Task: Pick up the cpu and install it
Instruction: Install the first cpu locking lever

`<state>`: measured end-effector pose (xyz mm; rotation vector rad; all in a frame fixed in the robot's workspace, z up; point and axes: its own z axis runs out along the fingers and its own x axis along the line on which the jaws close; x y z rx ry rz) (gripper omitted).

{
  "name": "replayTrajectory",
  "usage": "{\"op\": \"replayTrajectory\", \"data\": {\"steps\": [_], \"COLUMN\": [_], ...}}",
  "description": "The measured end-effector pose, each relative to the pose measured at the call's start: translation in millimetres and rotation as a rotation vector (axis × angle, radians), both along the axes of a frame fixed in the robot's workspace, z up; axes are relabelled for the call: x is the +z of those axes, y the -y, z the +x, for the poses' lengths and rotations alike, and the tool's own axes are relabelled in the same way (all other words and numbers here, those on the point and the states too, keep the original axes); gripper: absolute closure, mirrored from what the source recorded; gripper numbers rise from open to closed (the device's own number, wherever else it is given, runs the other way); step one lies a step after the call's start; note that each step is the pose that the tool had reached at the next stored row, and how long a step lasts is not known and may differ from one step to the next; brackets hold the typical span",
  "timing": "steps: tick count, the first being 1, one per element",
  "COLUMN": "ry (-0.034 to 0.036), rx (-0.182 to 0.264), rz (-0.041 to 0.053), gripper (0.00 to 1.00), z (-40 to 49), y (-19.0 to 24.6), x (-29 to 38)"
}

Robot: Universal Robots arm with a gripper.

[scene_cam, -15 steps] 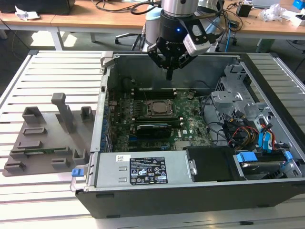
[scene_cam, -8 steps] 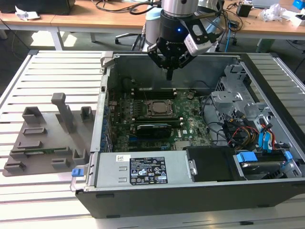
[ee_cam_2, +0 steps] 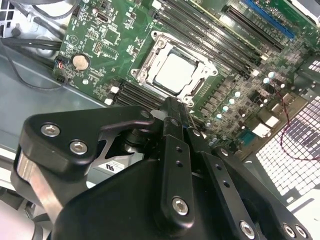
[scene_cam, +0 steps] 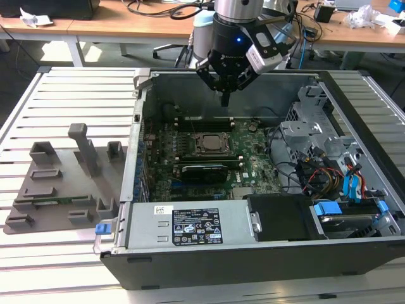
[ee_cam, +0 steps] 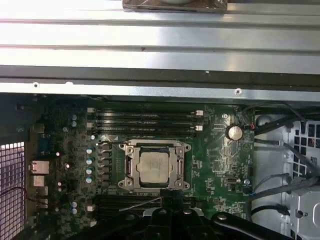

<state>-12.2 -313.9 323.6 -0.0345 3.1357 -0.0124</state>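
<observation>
- The cpu (scene_cam: pixel 209 143) (ee_cam_2: pixel 175 75) (ee_cam: pixel 152 166), one pale silvery square, lies flat inside the silvery metal socket frame (ee_cam_2: pixel 148 61) (ee_cam: pixel 129 167), which borders it on all four sides.
- The frame sits on the green motherboard (scene_cam: pixel 253 136) (ee_cam_2: pixel 100 40) (ee_cam: pixel 215 165), which lies flat on the floor of the open computer case (scene_cam: pixel 253 266).
- In the first wrist view two banks of long dark slots flank the frame on opposite sides, one (ee_cam: pixel 145 122) toward the case wall, the other (ee_cam: pixel 125 200) toward the arm; I cannot count the slots in either bank reliably.
- One round coin cell (ee_cam_2: pixel 80 61) (ee_cam: pixel 233 132) stands on the board, apart from the frame.
- One long black card (scene_cam: pixel 202 171) stands on the board just beside the socket.
- The gripper (scene_cam: pixel 224 100) (ee_cam_2: pixel 176 107) (ee_cam: pixel 167 192) hangs above the board near the socket, clear of the cpu; its fingers are pressed together with nothing between them.
- Also in the case are a grey power supply (scene_cam: pixel 145 229) along the near wall and a metal drive cage (scene_cam: pixel 310 136) with blue cables (scene_cam: pixel 351 183) on the exterior view's right.
- A white label (scene_cam: pixel 190 227) on the power supply bears print too small to make out.
- Outside the case, on the exterior view's left, one grey moulded holder (scene_cam: pixel 57 183) with posts and recesses lies on the slatted table (scene_cam: pixel 63 95).
</observation>
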Motion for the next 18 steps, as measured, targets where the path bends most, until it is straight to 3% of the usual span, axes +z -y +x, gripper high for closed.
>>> {"op": "replayTrajectory", "data": {"steps": [5,8,18], "ry": [0.0001,0.0001,0.0001], "rx": [0.026,0.03,0.031], "rz": [0.0001,0.0052,0.0051], "gripper": [0.89,0.89,0.89], "z": [0.0,0.0,-4.5], "y": [0.0,0.0,0.0], "x": [0.0,0.0,0.0]}}
